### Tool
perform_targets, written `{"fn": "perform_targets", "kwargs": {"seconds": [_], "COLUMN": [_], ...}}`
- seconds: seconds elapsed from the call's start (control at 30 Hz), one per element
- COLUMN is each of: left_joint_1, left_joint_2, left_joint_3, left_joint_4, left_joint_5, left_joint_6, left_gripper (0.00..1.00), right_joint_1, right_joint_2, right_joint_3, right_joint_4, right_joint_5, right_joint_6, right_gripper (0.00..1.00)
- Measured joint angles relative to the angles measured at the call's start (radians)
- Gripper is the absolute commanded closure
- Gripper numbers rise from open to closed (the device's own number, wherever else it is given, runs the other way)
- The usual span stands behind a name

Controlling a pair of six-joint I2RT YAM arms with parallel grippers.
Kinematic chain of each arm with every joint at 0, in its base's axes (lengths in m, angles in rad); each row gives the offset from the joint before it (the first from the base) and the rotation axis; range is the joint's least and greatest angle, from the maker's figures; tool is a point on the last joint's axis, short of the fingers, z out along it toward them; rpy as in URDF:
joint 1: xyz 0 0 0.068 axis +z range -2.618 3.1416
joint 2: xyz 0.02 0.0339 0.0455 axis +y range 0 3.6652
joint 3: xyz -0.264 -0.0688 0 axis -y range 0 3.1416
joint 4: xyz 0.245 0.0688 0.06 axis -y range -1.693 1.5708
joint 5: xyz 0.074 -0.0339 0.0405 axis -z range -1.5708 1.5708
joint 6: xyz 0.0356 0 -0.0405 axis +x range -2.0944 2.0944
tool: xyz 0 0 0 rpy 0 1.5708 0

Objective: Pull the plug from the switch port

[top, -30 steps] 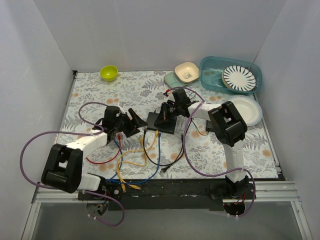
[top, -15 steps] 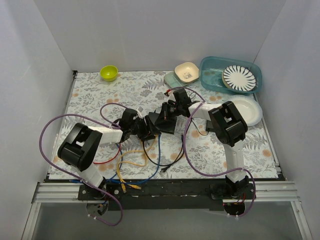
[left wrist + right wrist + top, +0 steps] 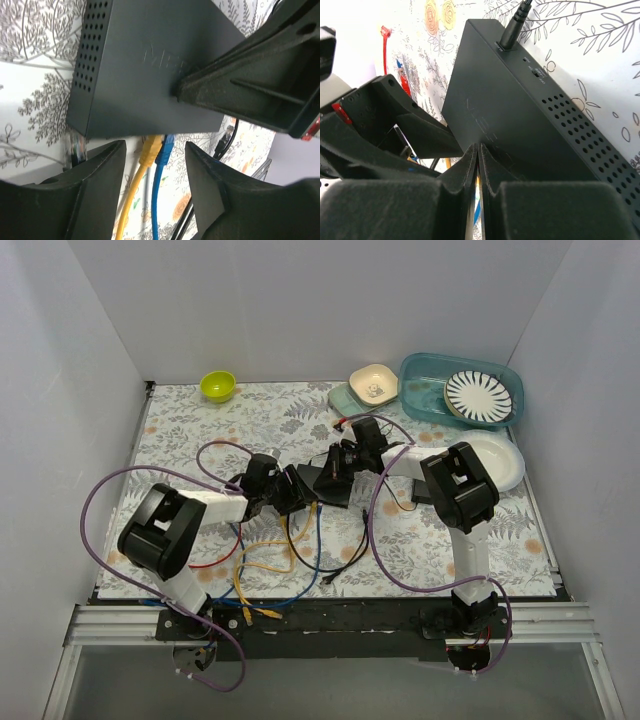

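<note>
Setting: robot test cell, lab type. Evidence: plain white panel walls (image 3: 300,310) enclosed the floral-covered table (image 3: 180,425) on three sides; aluminium frame rail (image 3: 100,635) along the table's near edge; loose patch cables (image 3: 265,565) mid-table; teal dish tub (image 3: 412,390) at the table's far right corner.

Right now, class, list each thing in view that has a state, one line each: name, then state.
switch: lying flat, held down from above.
yellow plug: seated in a port.
blue plug: seated in the next port.
power cable: plugged into the switch.
left gripper: open, straddling both plugs.
right gripper: shut, tips pressing the switch top.
</note>
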Motion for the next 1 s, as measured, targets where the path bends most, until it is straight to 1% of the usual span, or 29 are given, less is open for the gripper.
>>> {"fn": "perform_targets", "kwargs": {"seconds": [0.17, 0.23, 0.43, 0.67, 0.8, 0.9, 0.93, 1.0], "left_joint_1": [0.000, 0.000, 0.009, 0.013, 0.013, 0.013, 0.013, 0.013], "left_joint_2": [0.030, 0.038, 0.048, 0.061, 0.066, 0.066, 0.066, 0.067], "left_joint_3": [0.017, 0.016, -0.008, -0.032, -0.031, -0.024, -0.022, -0.017], "left_joint_4": [0.016, 0.026, 0.086, 0.159, 0.166, 0.148, 0.140, 0.126], "left_joint_5": [-0.018, -0.019, 0.014, 0.068, 0.082, 0.079, 0.077, 0.071], "left_joint_6": [-0.001, -0.004, -0.005, 0.014, 0.039, 0.061, 0.067, 0.078], "left_gripper": [0.61, 0.63, 0.58, 0.58, 0.60, 0.67, 0.72, 0.76], "right_joint_1": [-0.003, -0.005, -0.010, -0.010, -0.010, -0.011, -0.011, -0.011], "right_joint_2": [-0.001, -0.002, -0.002, -0.002, -0.002, -0.002, -0.002, -0.002], "right_joint_3": [-0.001, -0.003, -0.005, -0.005, -0.005, -0.005, -0.005, -0.005], "right_joint_4": [0.000, 0.000, 0.001, 0.001, 0.001, 0.001, 0.001, 0.001], "right_joint_5": [-0.002, -0.002, -0.007, -0.007, -0.008, -0.008, -0.008, -0.008], "right_joint_6": [0.000, 0.000, 0.000, 0.000, 0.000, 0.000, 0.000, 0.000], "right_gripper": [0.88, 0.88, 0.88, 0.88, 0.88, 0.88, 0.88, 0.88]}}
